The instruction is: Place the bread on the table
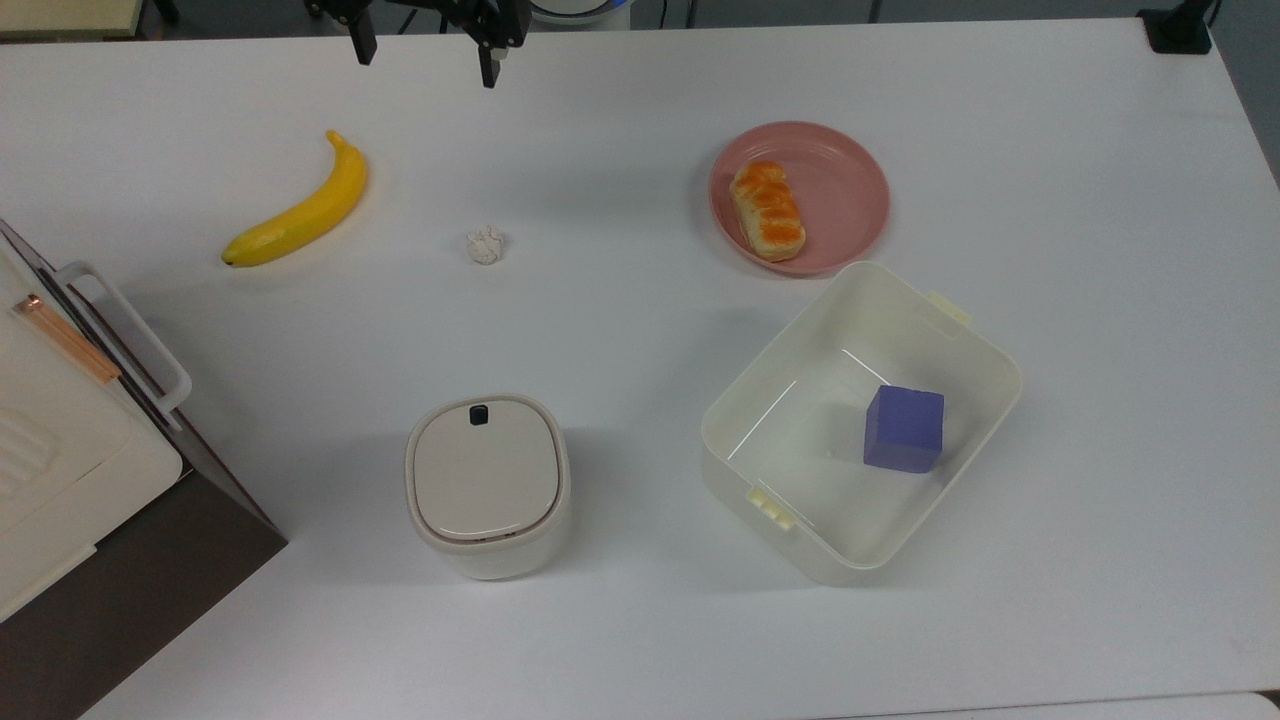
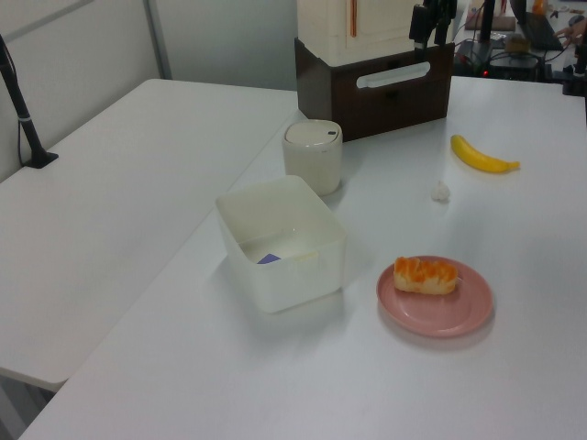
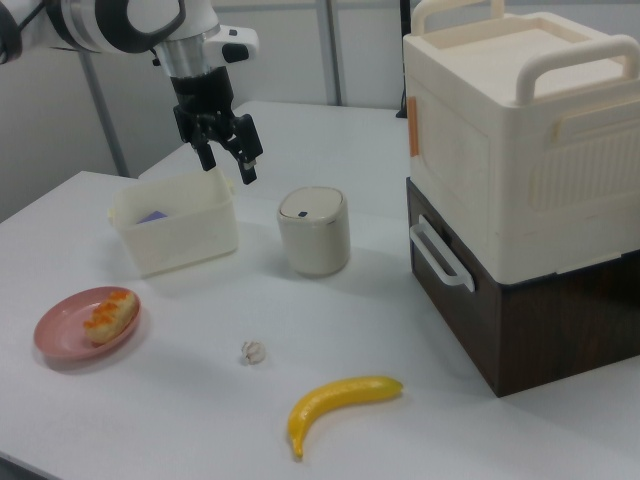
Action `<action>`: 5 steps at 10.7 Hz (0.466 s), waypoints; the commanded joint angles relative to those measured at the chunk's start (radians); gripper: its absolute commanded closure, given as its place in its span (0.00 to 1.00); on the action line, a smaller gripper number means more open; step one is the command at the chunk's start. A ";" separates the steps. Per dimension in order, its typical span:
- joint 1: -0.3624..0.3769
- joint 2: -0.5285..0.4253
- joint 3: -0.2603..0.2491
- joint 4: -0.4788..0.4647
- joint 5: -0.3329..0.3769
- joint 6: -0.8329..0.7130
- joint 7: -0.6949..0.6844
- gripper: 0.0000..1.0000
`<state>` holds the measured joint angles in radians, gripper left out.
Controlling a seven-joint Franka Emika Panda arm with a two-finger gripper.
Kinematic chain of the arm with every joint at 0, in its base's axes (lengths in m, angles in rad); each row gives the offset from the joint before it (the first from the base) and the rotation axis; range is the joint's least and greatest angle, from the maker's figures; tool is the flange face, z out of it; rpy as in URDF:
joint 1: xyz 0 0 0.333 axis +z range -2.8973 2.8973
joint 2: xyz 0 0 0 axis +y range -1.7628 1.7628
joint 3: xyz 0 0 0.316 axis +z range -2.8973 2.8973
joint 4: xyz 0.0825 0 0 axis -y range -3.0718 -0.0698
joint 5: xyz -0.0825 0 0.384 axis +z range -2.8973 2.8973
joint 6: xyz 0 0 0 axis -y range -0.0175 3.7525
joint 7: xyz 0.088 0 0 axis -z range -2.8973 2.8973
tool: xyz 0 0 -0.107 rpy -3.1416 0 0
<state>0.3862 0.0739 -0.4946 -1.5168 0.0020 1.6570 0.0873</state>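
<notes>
Hand [image 3: 228, 158] first: it hung high in the air with its two fingers apart and nothing between them. It was up over the tabletop [image 1: 620, 620], near the far edge at the top of the top view.

The bread [image 1: 767, 211] lay on the pink plate [image 1: 850, 180], on the side of the plate toward the top view's left. Its long way ran from the top of the top view down and a little to the top view's right, so it sat on a slant. Its shiny orange top faced up.

From the hand, the bread lay well off toward the top view's right and lower in the picture. In the right view it was the other way round: the bread sat low at the right view's left, well apart from the hand above.

I think the hand had to travel across to the plate, come down, and turn so its fingers could close on the bread's two long pale sides.

Just below the plate in the top view stood the open white box [image 1: 780, 510] with a purple block [image 1: 904, 428] inside. The small white wad [image 1: 485, 245] and the banana [image 1: 300, 210] lay farther off, toward the top view's left.
</notes>
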 commanded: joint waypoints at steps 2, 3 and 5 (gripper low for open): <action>0.003 -0.032 0.014 -0.031 0.023 -0.065 -0.018 0.00; 0.002 -0.036 0.013 -0.029 0.023 -0.065 -0.035 0.00; 0.002 -0.036 0.010 -0.029 0.024 -0.071 -0.060 0.00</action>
<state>0.3859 0.0692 -0.4832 -1.5214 0.0036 1.6060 0.0679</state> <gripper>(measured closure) 0.000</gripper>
